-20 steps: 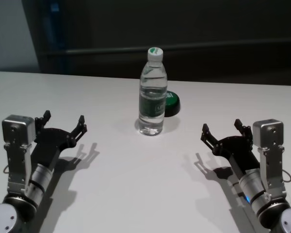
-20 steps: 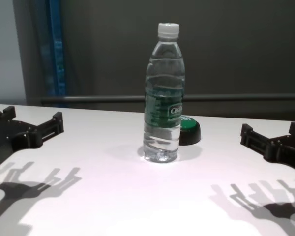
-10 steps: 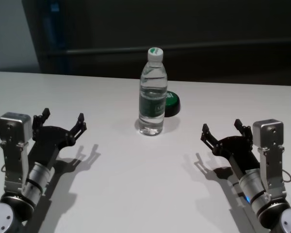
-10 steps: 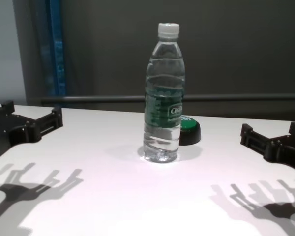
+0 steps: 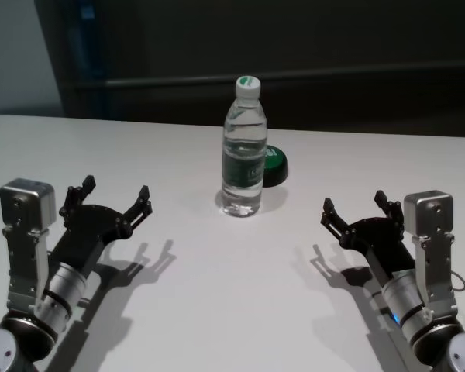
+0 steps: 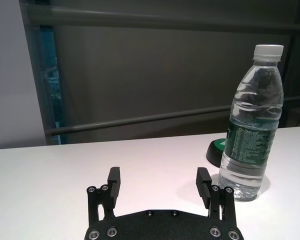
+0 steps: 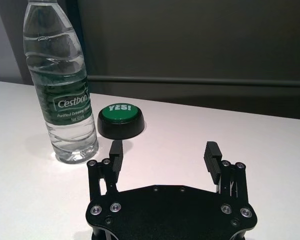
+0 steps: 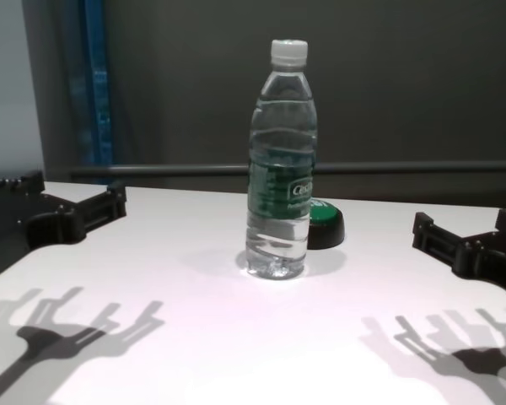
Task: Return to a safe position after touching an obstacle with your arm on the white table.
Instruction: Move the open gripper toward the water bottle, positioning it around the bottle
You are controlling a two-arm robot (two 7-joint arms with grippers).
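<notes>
The clear water bottle with a white cap and dark green label stands upright mid-table on the white table. It also shows in the chest view, the left wrist view and the right wrist view. My left gripper is open and empty, hovering above the table left of the bottle, clear of it; it shows in the left wrist view. My right gripper is open and empty, low at the right, well apart from the bottle.
A low green button on a black base sits just behind and right of the bottle, marked "YES!" in the right wrist view. A dark wall with a rail runs behind the table's far edge.
My left gripper has moved right and slightly up, toward the bottle, and its shadow shifted with it. The right arm and the bottle have not moved.
</notes>
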